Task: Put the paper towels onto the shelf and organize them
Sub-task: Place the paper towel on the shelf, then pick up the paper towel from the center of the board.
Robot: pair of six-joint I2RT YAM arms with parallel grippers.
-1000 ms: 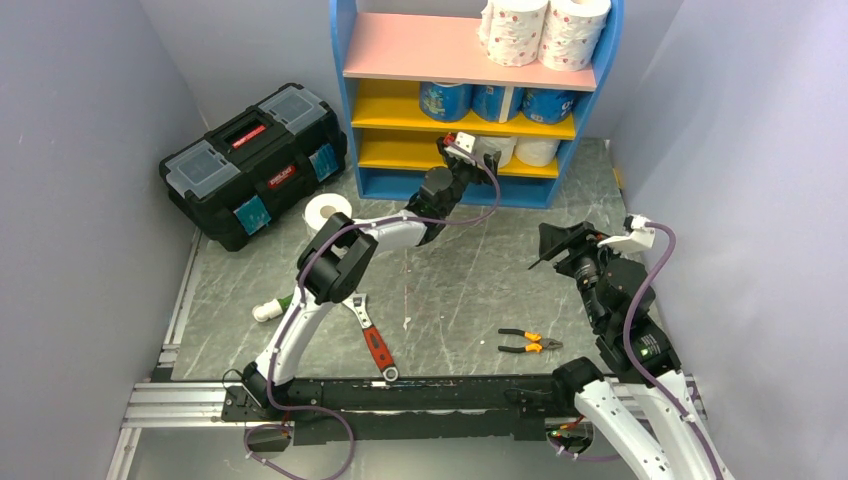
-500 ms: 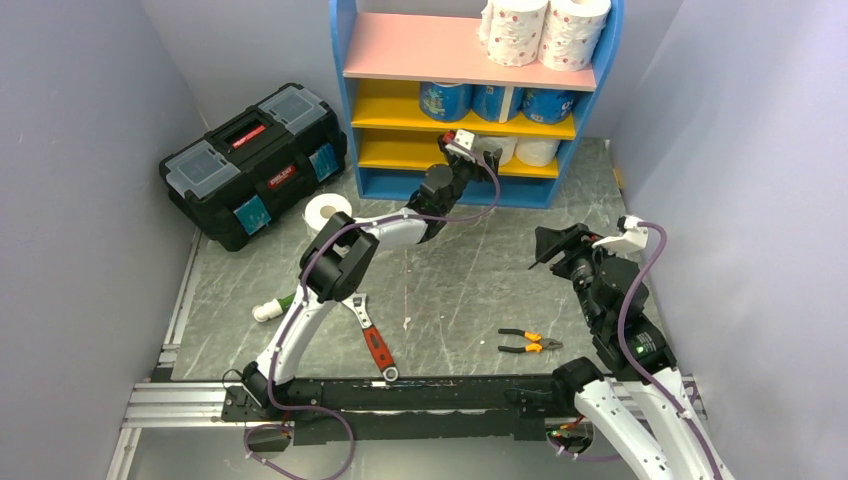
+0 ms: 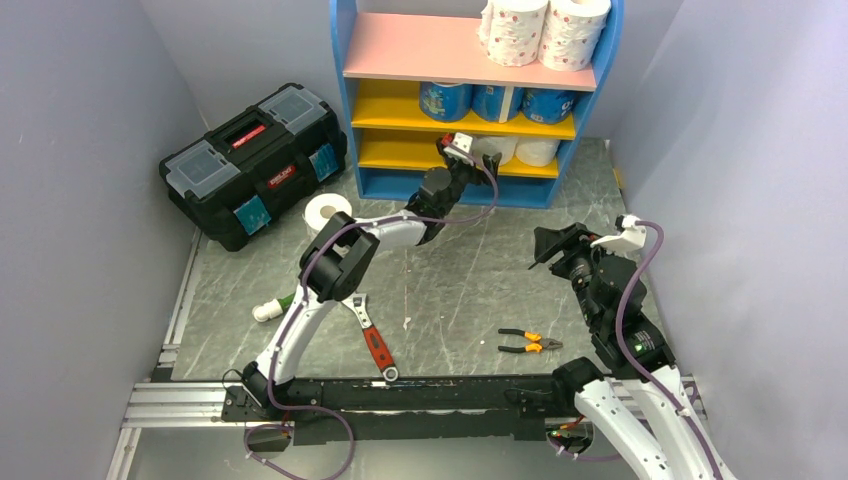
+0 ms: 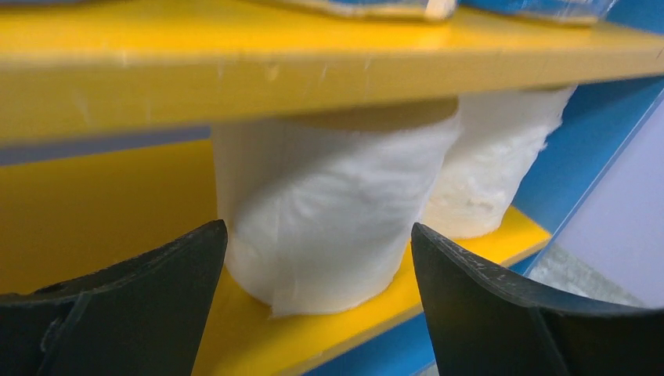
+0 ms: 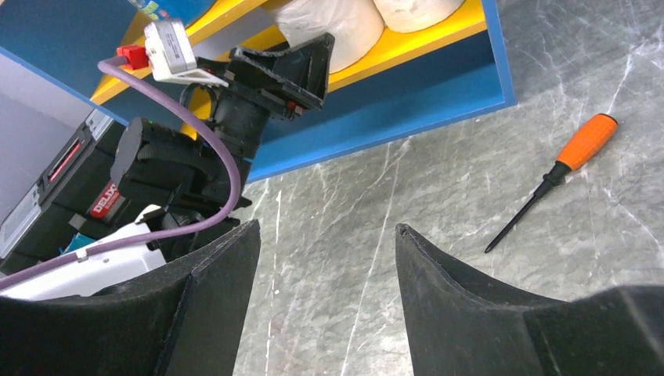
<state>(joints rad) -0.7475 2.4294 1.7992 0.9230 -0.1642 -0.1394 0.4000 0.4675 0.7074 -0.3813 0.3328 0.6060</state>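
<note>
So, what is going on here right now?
The left gripper is at the shelf, by its bottom yellow board, jaws open. A plain white roll stands just ahead of it, beside a second plain roll. The right gripper hovers open and empty over the floor. One more roll lies on the floor by the black toolbox, not yet shelved.

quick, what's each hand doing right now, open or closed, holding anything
Left hand: open, holding nothing; a plain paper towel roll stands on the shelf just ahead of it.
Right hand: open, holding nothing.
</note>
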